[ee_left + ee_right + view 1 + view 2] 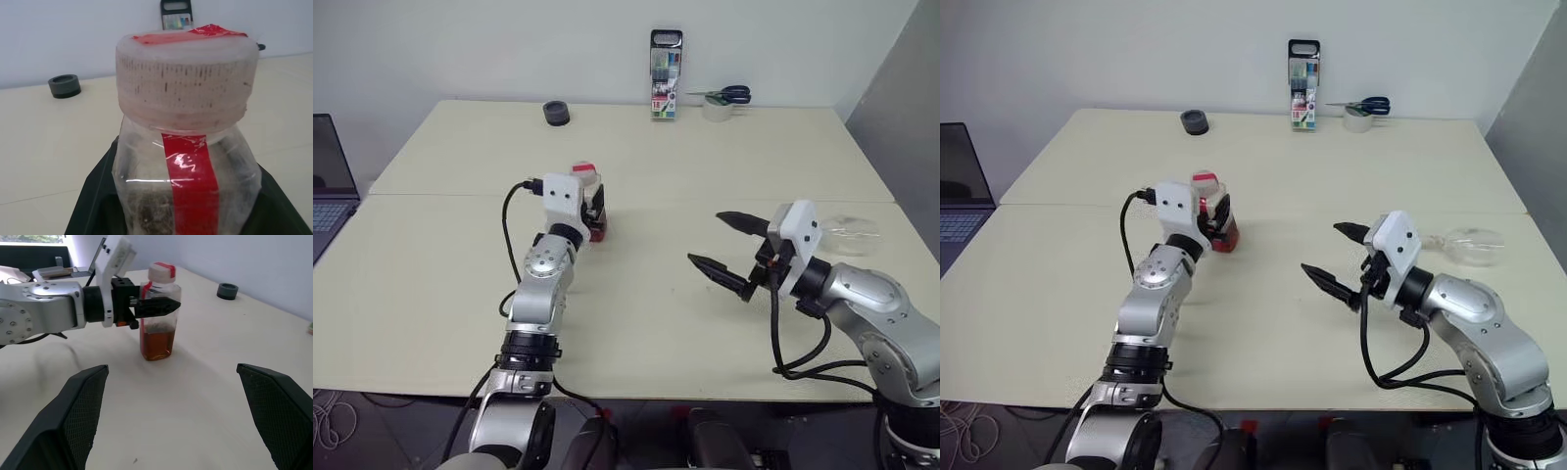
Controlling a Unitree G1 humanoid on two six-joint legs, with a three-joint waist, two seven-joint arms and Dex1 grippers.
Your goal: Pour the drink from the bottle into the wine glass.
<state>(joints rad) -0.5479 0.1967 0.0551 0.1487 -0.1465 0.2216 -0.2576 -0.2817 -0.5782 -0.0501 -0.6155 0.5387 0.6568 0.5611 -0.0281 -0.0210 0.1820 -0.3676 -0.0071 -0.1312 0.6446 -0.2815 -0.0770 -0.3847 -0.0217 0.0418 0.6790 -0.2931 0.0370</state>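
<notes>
Cream table (656,166) against a white wall, seam running across it mid-depth. Laptop (328,186) sits off the table's left edge, well left of the L gripper. L gripper (155,306) is clamped on the bottle (157,313), fingers (161,306) pinching the upper body just below the pink-red cap. Bottle stands upright on the table, red label strip facing the L wrist cam; the drink (156,342) fills approx. the lower part, amber-brown. Beyond the L gripper, near the far edge: small dark round cap (556,113). Marker case (666,73) upright at the wall, then tape roll (717,108) w/ scissors (724,94) on top. R gripper (729,248) hangs well right of the bottle, jaws wide apart, nothing between them. Wine glass (847,233) lies on its side just beyond-right of the R gripper, not touched.
</notes>
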